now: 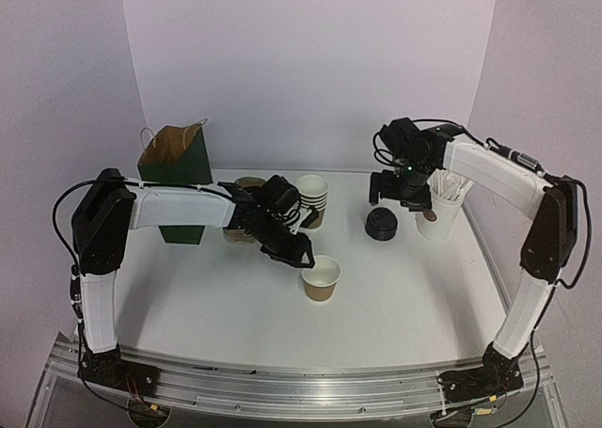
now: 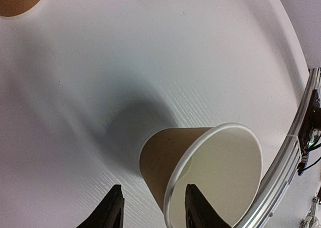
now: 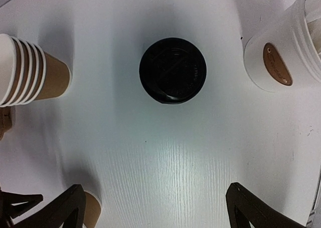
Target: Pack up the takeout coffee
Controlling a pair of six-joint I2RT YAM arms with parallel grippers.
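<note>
Matt kraft-paper cup (image 2: 156, 163), black plastic lid (image 3: 172, 70) — grained white tabletop (image 3: 165, 158).

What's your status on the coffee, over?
Left gripper open at the rim of the cup. Right gripper open above the lid. Cup upright, lid not on. Stack of cups and stick cup flank the lid, not touching.

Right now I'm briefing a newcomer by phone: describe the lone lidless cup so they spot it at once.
On the white table, look centre, by the left claw. The cup stands alone, upright and lidless, unlike the nested stack behind it.
</note>
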